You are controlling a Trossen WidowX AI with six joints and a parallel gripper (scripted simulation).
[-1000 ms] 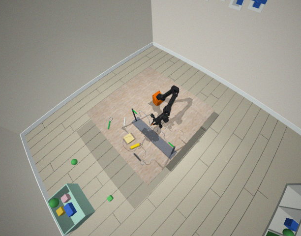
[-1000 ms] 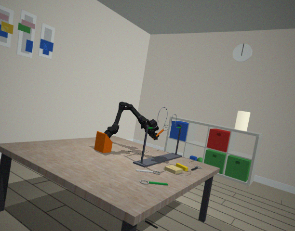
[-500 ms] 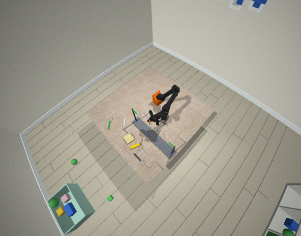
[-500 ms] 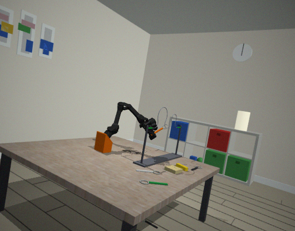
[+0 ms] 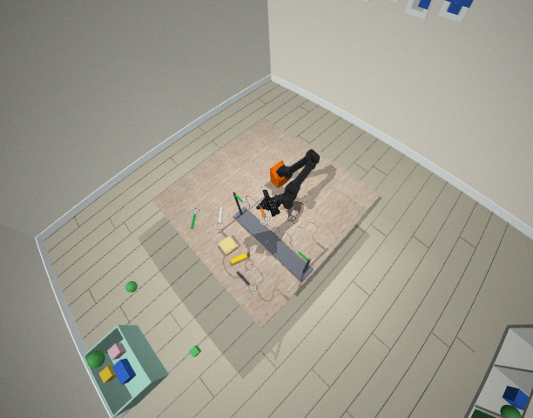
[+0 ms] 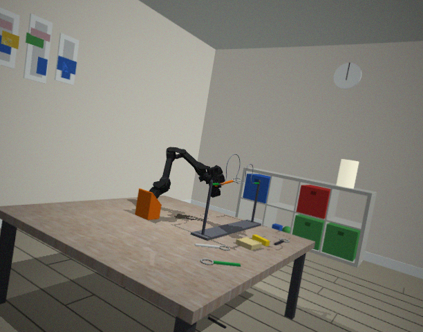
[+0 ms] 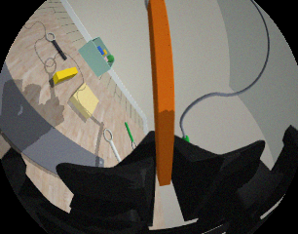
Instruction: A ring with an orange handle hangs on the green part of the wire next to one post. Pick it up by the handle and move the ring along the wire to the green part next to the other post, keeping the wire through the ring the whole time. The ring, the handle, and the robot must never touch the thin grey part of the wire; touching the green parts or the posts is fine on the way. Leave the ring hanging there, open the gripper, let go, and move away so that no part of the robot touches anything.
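While hand (image 5: pixel 260 207) (image 6: pixel 217 185) (image 7: pixel 157 136) grips orange hndl (image 5: pixel 262 212) (image 6: pixel 227 182) (image 7: pixel 164 93), ring (image 5: pixel 263 216) (image 6: pixel 236 180) betw. posts.

Your ring's handle (image 5: pixel 262 212) (image 6: pixel 227 182) (image 7: pixel 164 93) is plain orange, same as the arm's base block (image 5: pixel 273 176) (image 6: pixel 144 204). You've got a black arm (image 5: pixel 298 178) (image 6: pixel 166 171), green wire ends (image 5: pixel 303 256) (image 6: pixel 256 183) (image 7: pixel 186 138), a dark grey stand base (image 5: pixel 285 254) (image 6: pixel 233 228) (image 7: pixel 37 136) and a pinkish-tan, streaky wood-grain surface (image 5: pixel 212 179) (image 6: pixel 97 243) (image 7: pixel 34 168).
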